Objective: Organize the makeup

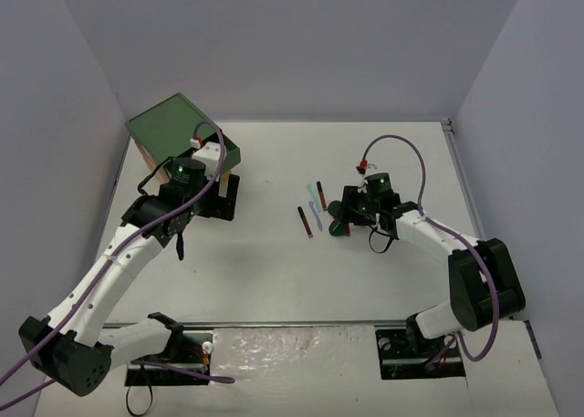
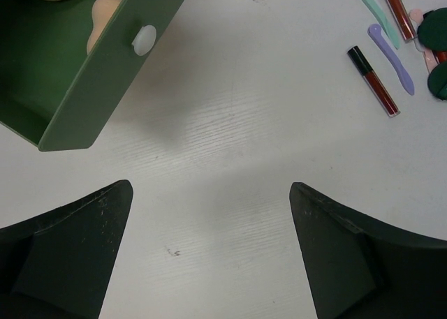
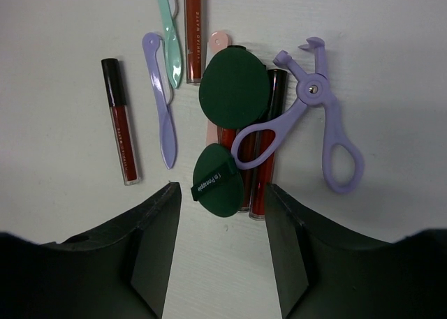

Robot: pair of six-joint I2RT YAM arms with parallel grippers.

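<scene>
The makeup lies loose on the white table. In the right wrist view a small dark green puff (image 3: 218, 190) rests on red sticks (image 3: 269, 151), below a larger green puff (image 3: 234, 85) and a purple looped tool (image 3: 314, 116). Further left are a purple tool (image 3: 160, 102), a teal tool (image 3: 167, 33) and a lone red stick (image 3: 120, 130). My right gripper (image 3: 221, 187) (image 1: 347, 216) is open, its fingertips on either side of the small puff's near end without touching it. My left gripper (image 2: 209, 185) (image 1: 193, 187) is wide open over bare table. Tan sponges (image 2: 101, 22) lie in a green drawer (image 2: 84, 95).
The green-topped box (image 1: 173, 130) stands at the back left, right by the left arm. Its pulled-out drawer is ahead and to the left of the left fingers. The makeup cluster (image 2: 391, 54) shows far right in the left wrist view. Grey walls surround the table.
</scene>
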